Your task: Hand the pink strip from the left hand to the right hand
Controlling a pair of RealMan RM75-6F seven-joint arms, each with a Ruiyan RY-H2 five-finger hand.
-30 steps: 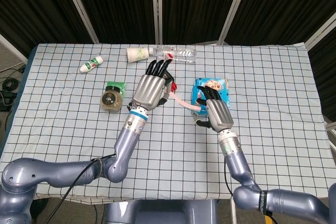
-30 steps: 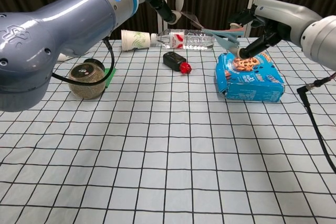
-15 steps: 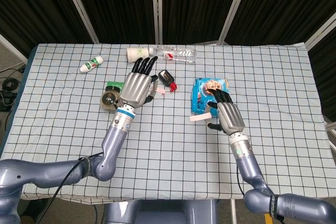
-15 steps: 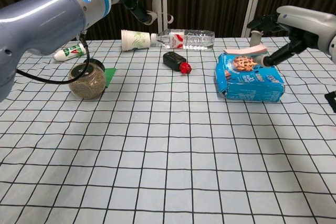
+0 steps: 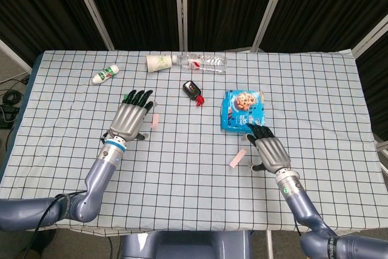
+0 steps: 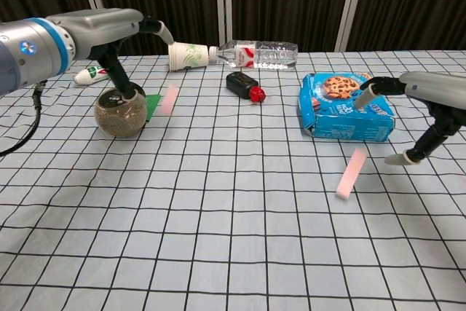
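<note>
Two strips: flat pink strip (image 5: 238, 157) beside right robot hand (image 5: 270, 152), apart; another (image 5: 155, 121) by left robot hand (image 5: 128, 119).
Robot hands: both spread, holding nothing.
Desk (image 5: 315, 95): checked cloth.

Left hand (image 5: 129, 119) & right hand (image 5: 271, 151): silver-grey metal backs, black fingers w/ pale tips. Wrists: white collar, blue band on the left one, small green mark on the right one. Forearms glossy blue-grey, rounded. Black cable runs along the left arm near the elbow.
</note>
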